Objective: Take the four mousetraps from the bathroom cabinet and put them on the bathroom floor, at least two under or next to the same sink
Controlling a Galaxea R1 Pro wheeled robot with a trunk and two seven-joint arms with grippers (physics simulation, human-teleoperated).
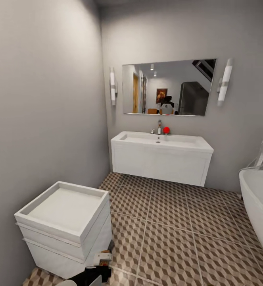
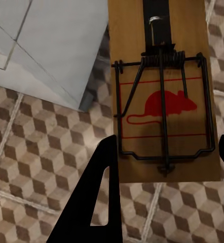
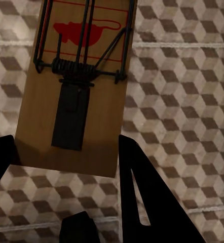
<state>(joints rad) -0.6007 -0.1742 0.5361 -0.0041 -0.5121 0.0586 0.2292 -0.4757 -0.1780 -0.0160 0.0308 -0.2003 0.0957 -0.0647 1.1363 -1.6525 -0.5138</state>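
Left claw (image 2: 165,167): dark fingers (image 2: 99,197) seen on either side of one mousetrap (image 2: 162,91); plate edge against the near finger, the far finger barely in frame. Appears held, board flat toward the camera, red mouse mark and dark spring wire facing up. Below it, bathroom floor (image 2: 36,152) with cube-pattern tiles and pale grout lines, and a corner of a white box unit (image 2: 51,45) just beside the plate.

Right claw (image 3: 66,157): fingers (image 3: 137,192) flanking a second mousetrap (image 3: 76,91), spring coil near mid-plate, red mark at the far end. Plate sits between the fingers, lower corners at the fingertips; held, pointed down over open tile.

Head view: part of a dark arm (image 1: 95,274) at the lower edge, close to the white box unit (image 1: 66,226), which stands against the left wall with a shallow recessed top. Claw state not readable from here.

Farther out: bathroom sink (image 1: 161,157), wide, white, wall-hung on the far wall, chrome tap (image 1: 159,127) upright at its back, a small red object (image 1: 166,130) beside the tap, mirror (image 1: 169,87) above with a wall lamp (image 1: 225,81) on each side. Open floor under the basin. White bathtub (image 1: 258,202) at the right edge. Broad stretch of bare tile between box unit, basin and tub.
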